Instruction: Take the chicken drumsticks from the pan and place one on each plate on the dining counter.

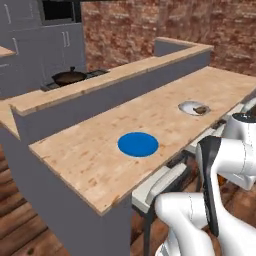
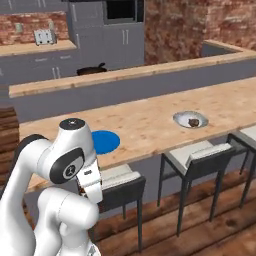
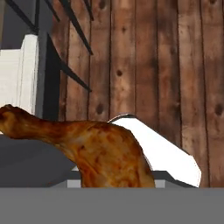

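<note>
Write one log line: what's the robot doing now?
gripper: shut on orange-brown chicken drumstick | whitish grey-rimmed plate: holds other drumstick | solid blue round plate: bare

The counter has a light, matt wood-grain top over flat grey sides, and the blue plate on it looks smooth and evenly matt. In the hand view the orange-brown drumstick has lumpy, slightly glossy skin against a floor of dark knotted wooden planks.
</note>
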Robot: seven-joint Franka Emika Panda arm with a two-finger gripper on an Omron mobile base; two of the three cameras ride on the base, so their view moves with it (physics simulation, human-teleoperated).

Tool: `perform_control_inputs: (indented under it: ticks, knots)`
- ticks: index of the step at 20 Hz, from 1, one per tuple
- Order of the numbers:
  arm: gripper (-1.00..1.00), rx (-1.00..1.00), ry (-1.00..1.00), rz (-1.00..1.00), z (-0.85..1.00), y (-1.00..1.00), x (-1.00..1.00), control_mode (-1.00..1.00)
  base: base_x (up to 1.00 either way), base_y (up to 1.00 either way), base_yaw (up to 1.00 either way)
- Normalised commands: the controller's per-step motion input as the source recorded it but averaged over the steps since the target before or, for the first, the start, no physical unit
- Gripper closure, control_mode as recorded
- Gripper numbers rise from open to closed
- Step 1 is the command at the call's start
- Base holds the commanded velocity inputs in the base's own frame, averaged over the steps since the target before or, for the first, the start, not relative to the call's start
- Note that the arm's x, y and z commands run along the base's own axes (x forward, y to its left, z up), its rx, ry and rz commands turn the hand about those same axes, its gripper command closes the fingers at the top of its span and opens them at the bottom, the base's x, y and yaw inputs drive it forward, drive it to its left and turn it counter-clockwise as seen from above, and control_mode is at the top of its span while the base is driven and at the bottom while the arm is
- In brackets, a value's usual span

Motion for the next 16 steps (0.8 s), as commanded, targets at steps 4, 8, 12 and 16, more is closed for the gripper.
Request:
perform_control_inputs:
  ticks: [4,8,12,16]
  knots:
    - [1.00,0.00,0.00,0.00,0.00,0.00,0.00,1.00,0.42,-0.48,0.66]
    - [1.00,0.00,0.00,0.00,0.00,0.00,0.00,1.00,0.34,-0.19,0.64]
    - [1.00,0.00,0.00,0.00,0.00,0.00,0.00,1.00,0.35,-0.09,0.62]
    - [1.00,0.00,0.00,0.12,-0.14,-0.05,0.09,-1.00,0.31,-0.04,0.43]
